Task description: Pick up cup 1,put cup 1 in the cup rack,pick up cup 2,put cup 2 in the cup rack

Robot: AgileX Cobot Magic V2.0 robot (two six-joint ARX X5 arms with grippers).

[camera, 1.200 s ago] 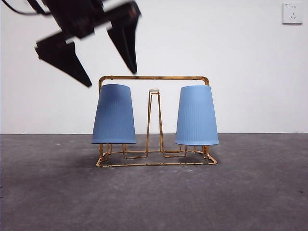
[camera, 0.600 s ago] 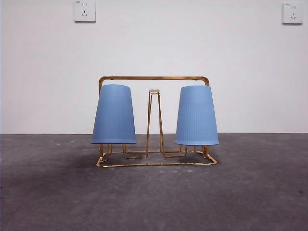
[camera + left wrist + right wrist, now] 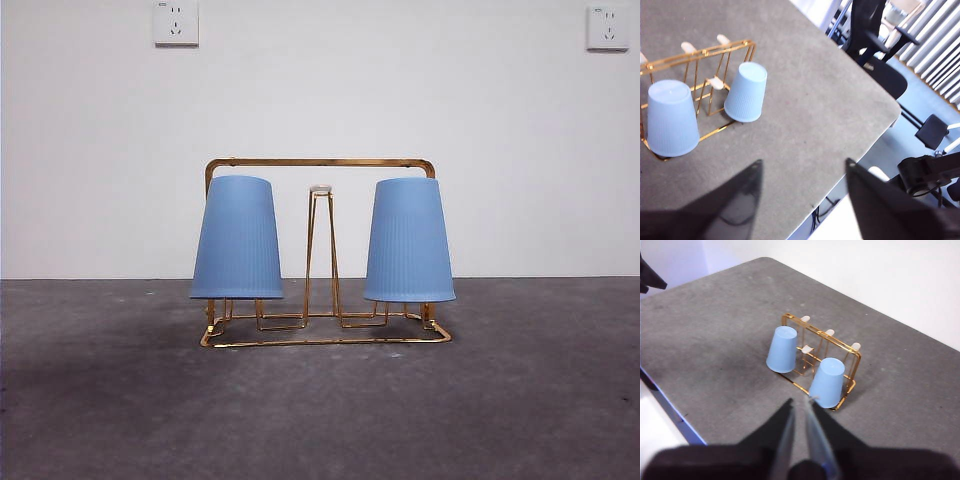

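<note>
We take the cup rack as our landmark. The grey table (image 3: 120, 420) spreads wide under the cup rack (image 3: 320, 162) and on every side of it; in the left wrist view the table's rounded edge lies well beyond the rack, with a black office chair (image 3: 875, 45) off past that edge.

The rack itself is gold wire: a rectangular base, an arched frame across its top, and upright prongs with pale tips. One such prong (image 3: 320, 190) stands bare at the rack's middle in the front view.

Two blue ribbed cups sit mouth-down on the rack, one at each end, with the bare prong between them. In the front view cup 1 (image 3: 237, 238) hangs at one end of the rack and cup 2 (image 3: 409, 240) at the other, each leaning a little outward, their rims just above the base wire. We cannot tell which cup was numbered first; the names are ours.

The left gripper (image 3: 802, 175) hovers high, well away from the rack, its two black jaws spread wide with nothing between them. The right gripper (image 3: 799, 412) hangs high above the table on the rack's near side, its jaws almost together, only a thin slit showing, and nothing held.

Two white wall sockets (image 3: 176, 22) sit on the wall behind the rack, above it.
</note>
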